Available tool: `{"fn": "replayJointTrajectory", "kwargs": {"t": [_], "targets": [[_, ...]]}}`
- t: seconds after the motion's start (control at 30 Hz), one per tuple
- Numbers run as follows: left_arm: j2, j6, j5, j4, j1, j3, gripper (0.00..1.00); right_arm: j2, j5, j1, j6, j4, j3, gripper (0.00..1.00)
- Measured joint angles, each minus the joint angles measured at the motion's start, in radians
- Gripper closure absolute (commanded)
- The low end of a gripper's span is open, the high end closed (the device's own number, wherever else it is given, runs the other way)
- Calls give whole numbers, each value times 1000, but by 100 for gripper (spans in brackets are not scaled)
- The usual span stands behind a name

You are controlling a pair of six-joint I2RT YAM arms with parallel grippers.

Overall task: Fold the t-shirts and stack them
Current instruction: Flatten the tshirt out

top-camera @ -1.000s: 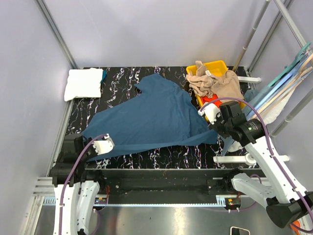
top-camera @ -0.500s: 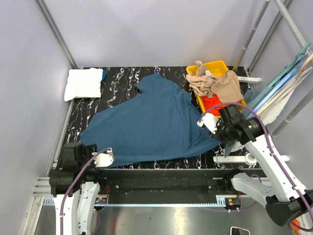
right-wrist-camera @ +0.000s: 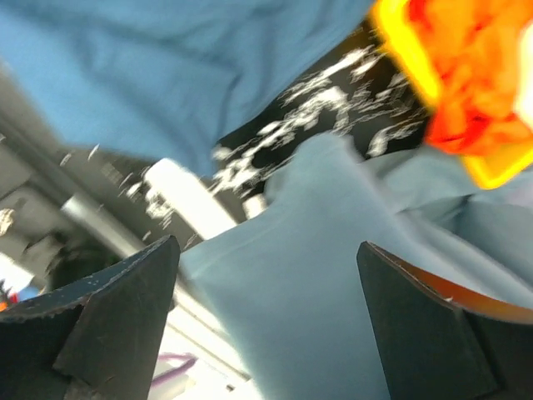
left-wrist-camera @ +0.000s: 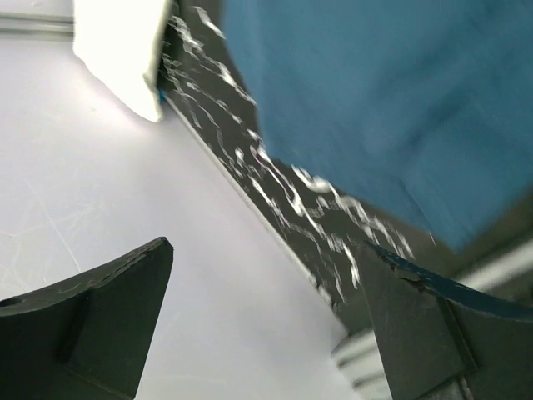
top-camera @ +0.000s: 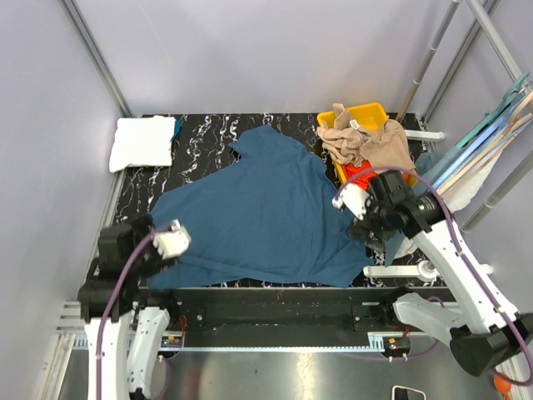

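A large dark teal t-shirt [top-camera: 266, 208] lies spread flat over the black marbled table [top-camera: 208, 137], its lower hem along the near edge. A folded white t-shirt [top-camera: 143, 142] rests at the far left corner. Tan [top-camera: 366, 142] and red-orange [top-camera: 358, 173] t-shirts fill a yellow bin [top-camera: 371, 110]. My left gripper [top-camera: 171, 242] hovers open over the teal shirt's near left corner, holding nothing. My right gripper [top-camera: 354, 204] is open above the shirt's right edge. The left wrist view shows the teal shirt [left-wrist-camera: 375, 100] and the white one [left-wrist-camera: 117, 42]. The right wrist view shows the teal shirt [right-wrist-camera: 191, 75].
Pale blue and beige hangers [top-camera: 491, 125] lean at the right beside metal poles. A pale blue fabric piece [right-wrist-camera: 350, 275] lies below my right gripper at the table's right edge. The yellow bin [right-wrist-camera: 408, 58] stands close to that gripper. Grey walls enclose the table.
Both grippers went from shut on the teal shirt's near corners to open and let it go. The shirt's hem was drawn to the near edge, and both grippers have lifted off it.
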Motion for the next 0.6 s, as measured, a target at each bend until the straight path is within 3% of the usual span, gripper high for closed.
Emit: {"fn": "replayJointTrajectory", "kwargs": {"t": [0.3, 0.6], "targets": [[504, -358, -3, 486, 1, 11, 1, 338, 78, -1, 138, 346, 192, 0], [806, -444, -54, 761, 23, 8, 1, 723, 65, -1, 260, 660, 460, 0]]}}
